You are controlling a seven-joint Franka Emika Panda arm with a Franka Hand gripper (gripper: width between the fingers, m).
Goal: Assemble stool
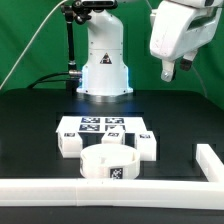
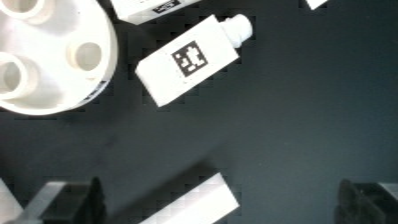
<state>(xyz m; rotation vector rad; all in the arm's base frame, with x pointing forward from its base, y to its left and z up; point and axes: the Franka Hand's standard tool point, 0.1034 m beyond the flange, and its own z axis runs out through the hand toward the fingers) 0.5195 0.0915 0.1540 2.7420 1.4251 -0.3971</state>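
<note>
Stool was all loose parts, nothing joined afaict. The round white seat disc [image 1: 100, 166] had a raised rim and a b&w tag on its side wall, and it sat toward the front of the table [image 1: 35, 120], just behind the long white rail [image 1: 60, 188]. A blocky white left-side leg [image 1: 68, 143] lay near it toward the exterior view's left, and a right-side leg [image 1: 146, 143] lay toward the exterior view's right. Wrist cam looked straight down on the disc [image 2: 71, 30], showing round sockets in its face, w/ a tagged leg [image 2: 192, 62] lying flat close beside it.

The gripper [image 1: 176, 68] hung high over the table on the exterior view's right. Its fingers [image 2: 63, 200] were spread wide w/ nothing held.

The surface was matte black. The marker board [image 1: 100, 126] lay flat behind the parts, in front of the white robot base [image 1: 105, 60]. The rail ran along the front edge and turned back on the exterior view's right. The room behind was just a green backdrop [image 1: 30, 40]
</note>
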